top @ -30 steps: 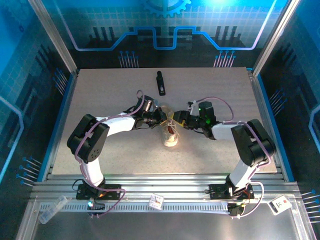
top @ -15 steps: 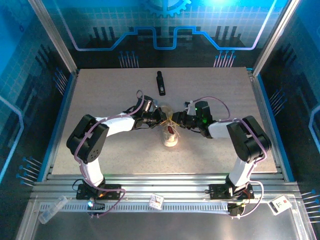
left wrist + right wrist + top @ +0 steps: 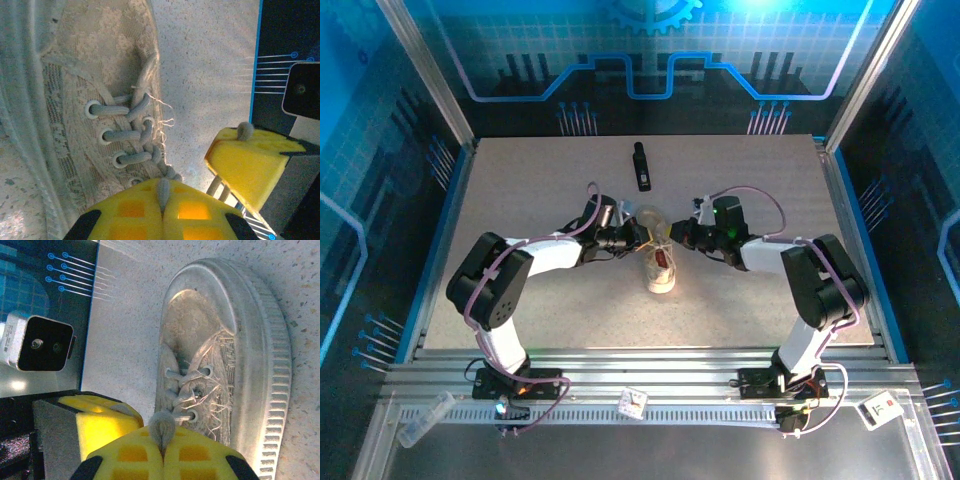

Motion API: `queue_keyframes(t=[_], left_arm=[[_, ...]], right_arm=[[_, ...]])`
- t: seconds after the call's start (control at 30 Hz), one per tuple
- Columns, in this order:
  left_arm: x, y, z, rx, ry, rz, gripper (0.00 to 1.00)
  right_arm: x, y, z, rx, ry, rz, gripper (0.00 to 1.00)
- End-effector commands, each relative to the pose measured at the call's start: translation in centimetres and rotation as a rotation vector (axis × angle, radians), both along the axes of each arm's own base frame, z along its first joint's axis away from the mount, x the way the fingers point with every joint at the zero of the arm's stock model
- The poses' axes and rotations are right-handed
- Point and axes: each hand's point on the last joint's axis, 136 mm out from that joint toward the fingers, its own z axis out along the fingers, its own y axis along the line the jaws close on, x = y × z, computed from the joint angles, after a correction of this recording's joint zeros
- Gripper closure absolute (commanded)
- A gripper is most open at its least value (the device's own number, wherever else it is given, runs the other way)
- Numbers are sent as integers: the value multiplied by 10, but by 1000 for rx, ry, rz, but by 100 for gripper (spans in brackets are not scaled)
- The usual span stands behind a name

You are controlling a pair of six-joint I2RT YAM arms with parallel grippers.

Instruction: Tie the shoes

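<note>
- Nearest the arm bases, on the table [image 3: 520, 200], the sneaker [image 3: 661, 272] lies lengthwise between the two arms. Its red lining shows at the opening. It sits midway so that either arm can reach a lace.
- Just left of the sneaker's middle, the left gripper [image 3: 638, 237] has its yellow pads [image 3: 135, 210] pressed together on a lace end [image 3: 163, 190]. The strand sits in the seam between the pads, coming up from the crossed rows at the eyelets [image 3: 92, 109]. Gripping close to the eyelets probably leaves little slack to flop about.
- Just right of the middle, the right gripper [image 3: 677, 237] is likewise clamped, pinching the second lace end [image 3: 162, 426], which bulges out of the seam between its pads. Frayed threads hang around the eyelets below it.
- Both grippers meet almost nose to nose over the sneaker's middle. With one strand in each, the arms look set to cross or draw the laces apart.
- No knot or bow shows over the sneaker's tongue, so the tying seems at an early step. Thin laces could slip from the pads if pulled hard.
- Well beyond the sneaker, toward the far edge, a black bar [image 3: 641, 166] lies apart from the work.
</note>
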Motion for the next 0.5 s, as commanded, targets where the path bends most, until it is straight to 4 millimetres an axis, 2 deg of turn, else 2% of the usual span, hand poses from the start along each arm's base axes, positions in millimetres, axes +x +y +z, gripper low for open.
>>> queue_keyframes(t=[0.0, 0.2, 0.37, 0.47], left_arm=[[-1, 4, 10, -35, -59, -26, 100], [-2, 15, 0, -57, -46, -27, 100], [-5, 32, -14, -43, -30, 7, 100], [-8, 34, -19, -46, -25, 1, 100]], right_arm=[[5, -5, 2, -32, -20, 9, 100], [3, -5, -10, -76, -2, 38, 100], [2, -13, -17, -134, 7, 48, 100], [2, -15, -18, -157, 13, 57, 100]])
